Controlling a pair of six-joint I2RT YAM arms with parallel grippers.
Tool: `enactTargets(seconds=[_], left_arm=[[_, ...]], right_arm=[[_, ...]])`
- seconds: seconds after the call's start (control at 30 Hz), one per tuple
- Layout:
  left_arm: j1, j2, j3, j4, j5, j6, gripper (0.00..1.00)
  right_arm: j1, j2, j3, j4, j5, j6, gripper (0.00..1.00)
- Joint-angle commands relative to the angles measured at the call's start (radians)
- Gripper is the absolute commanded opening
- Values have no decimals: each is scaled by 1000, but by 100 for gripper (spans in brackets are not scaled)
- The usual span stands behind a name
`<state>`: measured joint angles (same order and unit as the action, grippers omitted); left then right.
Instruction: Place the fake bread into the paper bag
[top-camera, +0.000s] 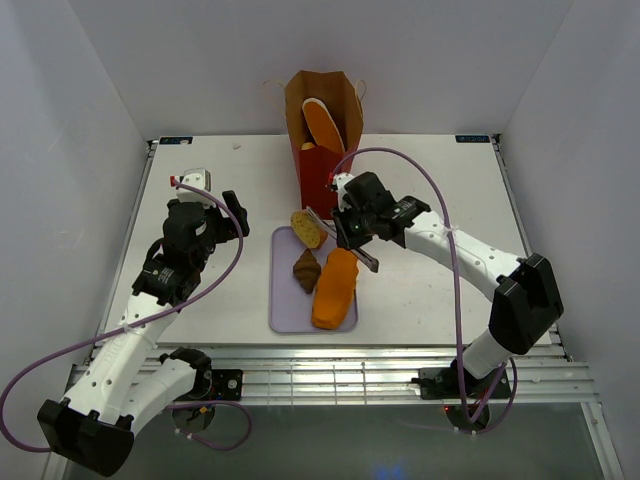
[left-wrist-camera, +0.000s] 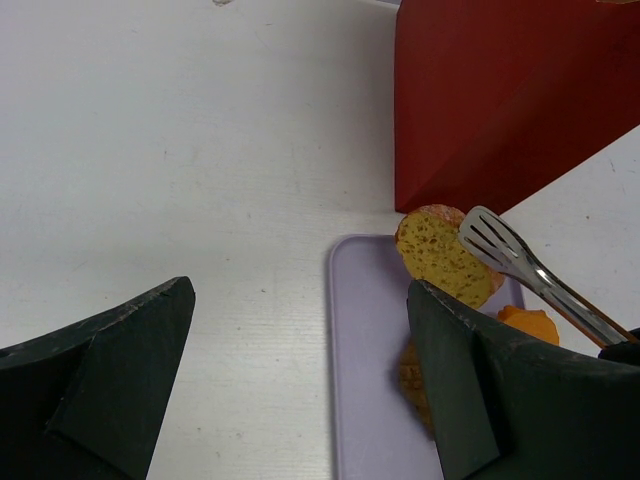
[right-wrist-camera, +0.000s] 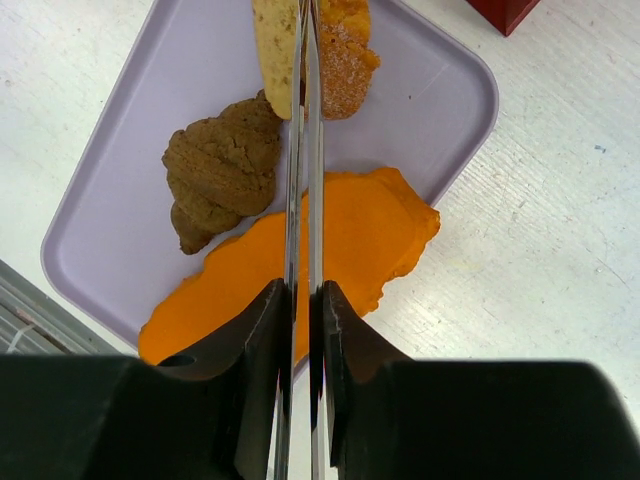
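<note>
Top external view: the paper bag (top-camera: 322, 150) stands upright at the far middle of the white surface (top-camera: 410, 300), with a bagged orange loaf (top-camera: 324, 124) leaning in its open mouth. Directly in front of it lies a lavender tray (top-camera: 284, 312) carrying the remaining fake bread: a speckled tan slice (top-camera: 306, 229) at the far end, a brown croissant (top-camera: 306, 270) left of centre, and a flat orange loaf (top-camera: 336, 288) along the right side.

Right wrist view: the right gripper (right-wrist-camera: 300, 290) is closed on a pair of metal tongs (right-wrist-camera: 305, 150), whose nearly joined arms reach across the flat orange loaf to the slice. Whether they pinch it cannot be told.

Left wrist view: the left gripper (left-wrist-camera: 300, 290) hangs with its jaws spread wide over bare surface just left of the tray.
</note>
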<state>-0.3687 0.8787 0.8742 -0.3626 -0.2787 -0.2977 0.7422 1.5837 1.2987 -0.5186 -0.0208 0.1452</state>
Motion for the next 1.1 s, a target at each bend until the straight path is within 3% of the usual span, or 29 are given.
enactTargets(seconds=[0.0, 0.73, 1.07], left_arm=[[-3, -15, -3, 11, 12, -6, 98], [-3, 5, -6, 13, 7, -6, 98], [-3, 0, -7, 14, -7, -4, 98]], right_arm=[[6, -59, 63, -7, 16, -24, 21], [11, -186, 128, -69, -30, -32, 21], [11, -206, 263, -124, -60, -30, 22]])
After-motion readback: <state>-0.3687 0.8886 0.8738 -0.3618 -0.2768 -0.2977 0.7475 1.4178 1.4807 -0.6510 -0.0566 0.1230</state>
